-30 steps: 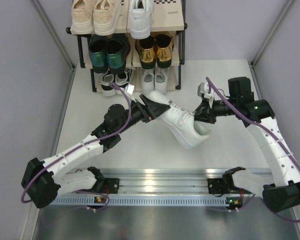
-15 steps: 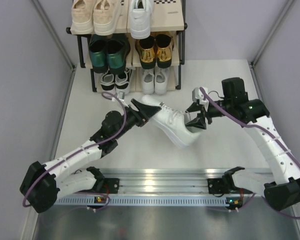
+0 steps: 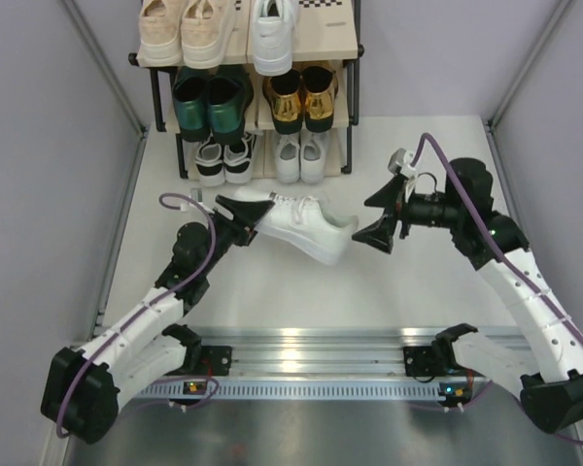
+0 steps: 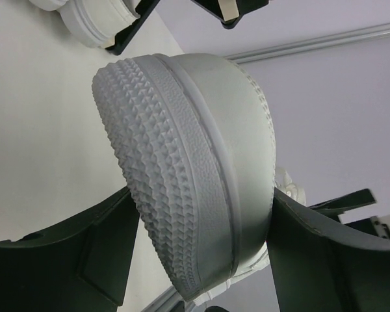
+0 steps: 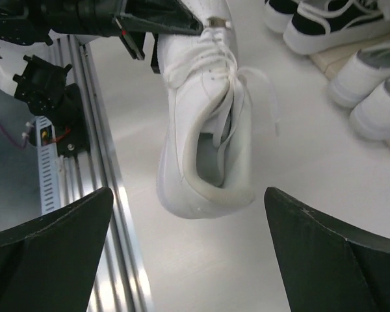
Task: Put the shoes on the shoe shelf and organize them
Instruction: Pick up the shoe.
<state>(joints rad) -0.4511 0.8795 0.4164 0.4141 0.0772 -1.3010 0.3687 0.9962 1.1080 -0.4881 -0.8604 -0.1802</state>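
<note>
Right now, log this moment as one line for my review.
left gripper: shut on white sneaker at toe | right gripper: open, apart from heel | shelf: top board holds beige pair, one white shoe

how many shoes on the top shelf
3: one beige sneaker at far left, a second beige sneaker beside it, a white sneaker right of those. Cropped top may hide more.

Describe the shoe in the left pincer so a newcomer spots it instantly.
Start at the shoe shelf at the far end of the table. In front of it, the left pincer clamps a white sneaker by its toe. It is the only shoe off the shelf.
</note>
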